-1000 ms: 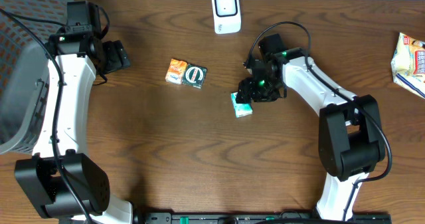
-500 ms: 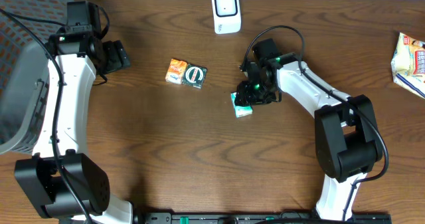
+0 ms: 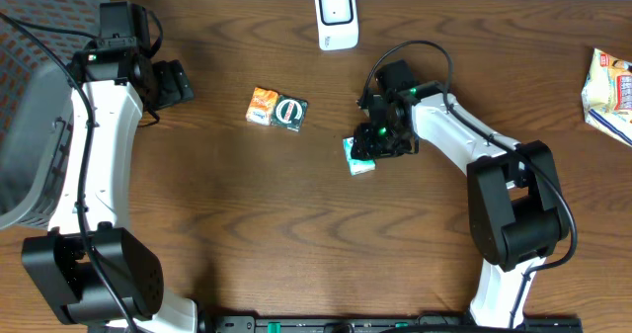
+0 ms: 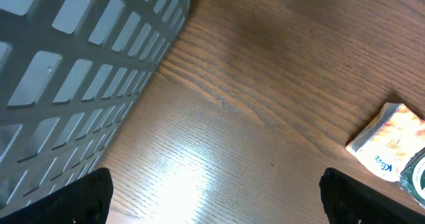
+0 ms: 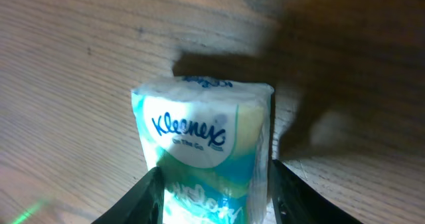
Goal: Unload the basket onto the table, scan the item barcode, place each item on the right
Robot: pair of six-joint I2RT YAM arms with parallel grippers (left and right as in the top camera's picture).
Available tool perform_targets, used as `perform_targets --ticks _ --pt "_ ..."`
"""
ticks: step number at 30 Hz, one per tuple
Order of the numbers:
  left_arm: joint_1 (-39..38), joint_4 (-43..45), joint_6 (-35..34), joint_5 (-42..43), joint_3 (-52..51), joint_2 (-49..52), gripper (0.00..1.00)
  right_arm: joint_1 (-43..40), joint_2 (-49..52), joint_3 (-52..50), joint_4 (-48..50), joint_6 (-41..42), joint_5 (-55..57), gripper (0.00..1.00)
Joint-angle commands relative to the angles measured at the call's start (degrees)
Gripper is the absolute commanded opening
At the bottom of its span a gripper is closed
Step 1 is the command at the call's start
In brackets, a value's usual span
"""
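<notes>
Overhead, three packs are counted; closer, one Kleenex pack is seen gripped by the right gripper, left gripper agape.

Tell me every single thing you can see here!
table: one, brown wood, under everything
basket: one, grey, left edge
scanner: one, white, top middle
orange packet: one, orange, left of middle, touching the green packet
green packet: one, dark green, right beside the orange one
tissue pack: one, teal and white, middle of the table
bag: one, yellowish white, far right edge, partly cut off
left gripper: one, black, open, holding nothing, near the basket
right gripper: one, black, fingers against both sides of the tissue pack
arms: two, white and black, one on each side
</notes>
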Motion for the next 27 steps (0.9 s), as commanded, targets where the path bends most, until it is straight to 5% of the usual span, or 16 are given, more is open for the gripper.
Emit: perform_targets --ticks 1,14,23,27 --pt "0.13 -0.13 0.5 0.13 -0.28 0.55 0.98 0.17 -0.72 -1.38 0.66 0.46 0.68 0.42" --pt "0.13 -0.13 0.5 0.13 -0.28 0.55 0.97 0.17 -0.72 -1.77 1.38 0.44 0.72 0.33" --pt "0.13 -0.13 0.5 0.13 -0.28 0.55 0.97 0.13 -0.7 -2.34 1.86 0.44 1.09 0.17" --pt "0.13 -0.13 0.5 0.13 -0.28 0.55 0.97 0.13 -0.7 -2.34 2.03 0.44 1.09 0.01"
